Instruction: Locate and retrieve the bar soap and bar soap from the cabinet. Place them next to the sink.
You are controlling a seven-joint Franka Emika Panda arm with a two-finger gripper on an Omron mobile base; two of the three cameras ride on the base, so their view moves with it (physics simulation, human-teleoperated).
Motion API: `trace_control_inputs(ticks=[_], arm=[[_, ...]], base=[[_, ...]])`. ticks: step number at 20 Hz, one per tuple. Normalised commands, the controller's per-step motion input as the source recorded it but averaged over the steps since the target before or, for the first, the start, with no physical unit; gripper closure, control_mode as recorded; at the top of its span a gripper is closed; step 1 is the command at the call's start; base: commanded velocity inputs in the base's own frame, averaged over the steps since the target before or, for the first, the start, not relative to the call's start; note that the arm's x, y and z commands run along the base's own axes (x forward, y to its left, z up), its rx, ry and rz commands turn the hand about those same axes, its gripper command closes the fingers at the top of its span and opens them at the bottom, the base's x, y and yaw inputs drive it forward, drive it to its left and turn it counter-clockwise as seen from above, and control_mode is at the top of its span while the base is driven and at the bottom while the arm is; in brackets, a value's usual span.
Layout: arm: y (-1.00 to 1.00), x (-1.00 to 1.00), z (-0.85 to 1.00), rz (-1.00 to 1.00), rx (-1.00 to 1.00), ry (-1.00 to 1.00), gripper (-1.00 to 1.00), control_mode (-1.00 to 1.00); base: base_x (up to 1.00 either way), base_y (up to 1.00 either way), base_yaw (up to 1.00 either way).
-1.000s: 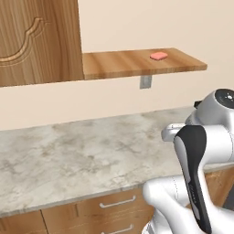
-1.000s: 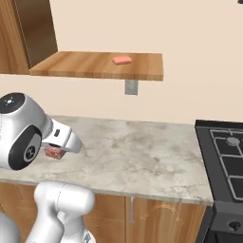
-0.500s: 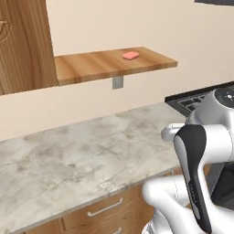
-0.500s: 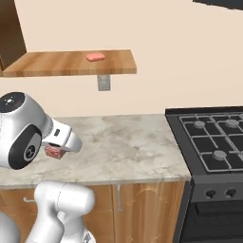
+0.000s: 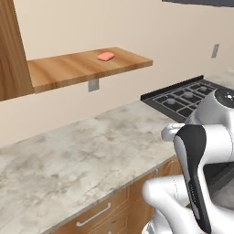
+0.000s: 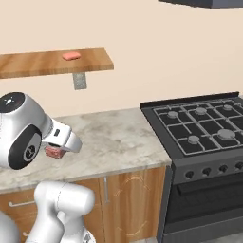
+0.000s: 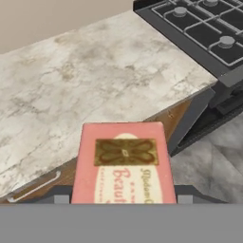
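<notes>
A dark maroon bar soap with a pale pink printed face (image 7: pixel 123 161) sits between the fingers of my gripper (image 7: pixel 122 195), which is shut on it. The right base view has this bar (image 6: pixel 53 152) tucked under the hand, low over the counter's front edge. The salmon-pink bar soap (image 5: pixel 105 56) (image 6: pixel 71 56) lies on the open wooden shelf board (image 5: pixel 68 69) (image 6: pixel 33 64). The brown cabinet's side (image 5: pixel 9 50) is at the left edge. The sink is out of view.
A marbled counter (image 5: pixel 77 151) (image 6: pixel 116 137) (image 7: pixel 71 80) runs below the shelf. A black gas stove (image 5: pixel 183 98) (image 6: pixel 204 128) (image 7: pixel 199 28) adjoins its right end. Wooden drawers with a silver handle (image 5: pixel 93 215) sit beneath. A wall outlet (image 6: pixel 79 80) hangs under the shelf.
The base has turned to the right, so the whole scene slid left: the cabinet door left the views and the stove came in. The arm keeps its pose with the bar held.
</notes>
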Motion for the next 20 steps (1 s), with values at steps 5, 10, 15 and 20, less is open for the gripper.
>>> trace_control_inputs(ticks=[5, 10, 15, 20], arm=[[0.0, 0.0, 0.0, 0.0, 0.0, 0.0, 1.0, 1.0], [0.0, 0.0, 0.0, 0.0, 0.0, 0.0, 1.0, 1.0], [0.0, 0.0, 0.0, 0.0, 0.0, 0.0, 1.0, 1.0], [0.0, 0.0, 0.0, 0.0, 0.0, 0.0, 1.0, 1.0]], base=[[0.01, 0.0, -0.07], [0.0, 0.09, 0.21], [0.02, 0.16, 0.47], [0.0, 0.1, 0.5]])
